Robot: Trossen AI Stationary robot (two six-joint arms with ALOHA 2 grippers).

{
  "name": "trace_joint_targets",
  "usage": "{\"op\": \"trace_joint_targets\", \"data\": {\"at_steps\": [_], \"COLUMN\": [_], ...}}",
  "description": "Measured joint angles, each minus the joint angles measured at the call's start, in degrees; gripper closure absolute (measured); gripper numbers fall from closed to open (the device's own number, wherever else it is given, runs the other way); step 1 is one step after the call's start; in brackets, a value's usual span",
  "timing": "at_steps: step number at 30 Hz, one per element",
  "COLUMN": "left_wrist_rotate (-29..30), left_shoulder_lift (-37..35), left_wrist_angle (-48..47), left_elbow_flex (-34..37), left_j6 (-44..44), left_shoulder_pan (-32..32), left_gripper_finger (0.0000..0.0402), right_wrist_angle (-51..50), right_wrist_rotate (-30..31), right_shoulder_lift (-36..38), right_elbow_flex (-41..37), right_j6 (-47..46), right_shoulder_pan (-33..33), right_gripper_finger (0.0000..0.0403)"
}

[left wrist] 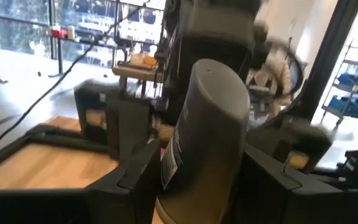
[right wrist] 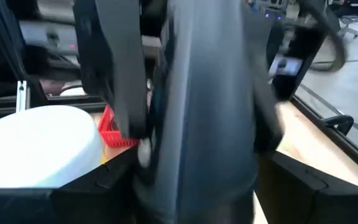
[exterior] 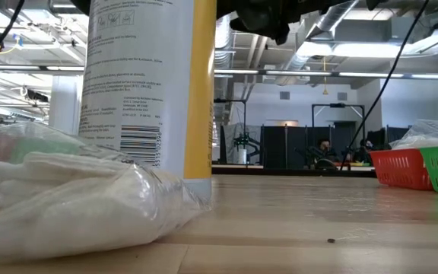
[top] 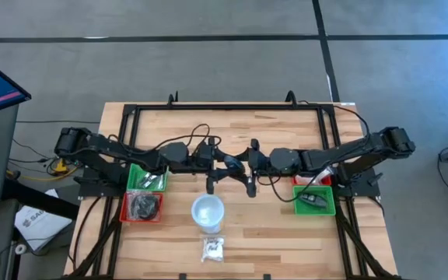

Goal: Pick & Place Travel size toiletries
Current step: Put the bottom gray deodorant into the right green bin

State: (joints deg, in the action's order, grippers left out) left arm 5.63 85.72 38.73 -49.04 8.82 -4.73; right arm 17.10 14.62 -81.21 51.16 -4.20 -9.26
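Grey bottle (left wrist: pixel 213 124), above mid-table, was clamped in my half-closed left gripper (left wrist: pixel 197 171). I could not tell whether the right gripper (right wrist: pixel 194 180) gripped it. Red tray (top: pixel 125 207) held black pieces (top: pixel 142 205). Wrapped pack (top: pixel 213 249) lay unplaced near the front edge.
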Motion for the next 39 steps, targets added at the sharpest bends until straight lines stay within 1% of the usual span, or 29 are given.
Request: {"op": "trace_joint_targets", "data": {"at_steps": [2,4,8,18,27,32,35,39], "left_wrist_rotate": [0.0,0.0,0.2,0.1,0.3,0.3,0.3,0.3], "left_shoulder_lift": [0.1,0.1,0.0,0.0,-0.1,-0.2,-1.7,-5.7], "left_wrist_angle": [0.8,0.5,0.8,0.7,0.5,-0.5,-2.3,-9.8], "left_elbow_flex": [-0.1,-0.1,-0.1,-0.1,-0.1,-0.1,0.0,0.1], "left_j6": [0.0,0.0,0.0,0.1,-1.4,-1.5,-1.6,-1.9], "left_shoulder_pan": [0.0,0.0,0.0,0.0,0.0,0.0,0.0,0.3], "left_gripper_finger": [0.0231,0.0231,0.0231,0.023,0.0208,0.0209,0.0211,0.0209], "right_wrist_angle": [-0.1,-0.1,-0.3,-0.3,-0.3,-1.0,-2.1,-6.3], "right_wrist_rotate": [0.0,0.0,0.0,0.0,0.0,0.0,0.3,0.5], "right_shoulder_lift": [-0.2,-0.5,-0.6,-0.6,-0.5,-0.2,1.1,4.9], "right_elbow_flex": [0.0,0.0,0.0,0.0,0.0,0.0,0.0,0.0], "right_j6": [0.1,0.1,0.3,0.3,0.1,0.1,0.1,0.0], "right_shoulder_pan": [0.0,0.0,-0.1,-0.1,-0.1,-0.1,-0.1,-0.1], "right_gripper_finger": [0.0156,0.017,0.0229,0.0226,0.0226,0.0226,0.0226,0.0226]}}
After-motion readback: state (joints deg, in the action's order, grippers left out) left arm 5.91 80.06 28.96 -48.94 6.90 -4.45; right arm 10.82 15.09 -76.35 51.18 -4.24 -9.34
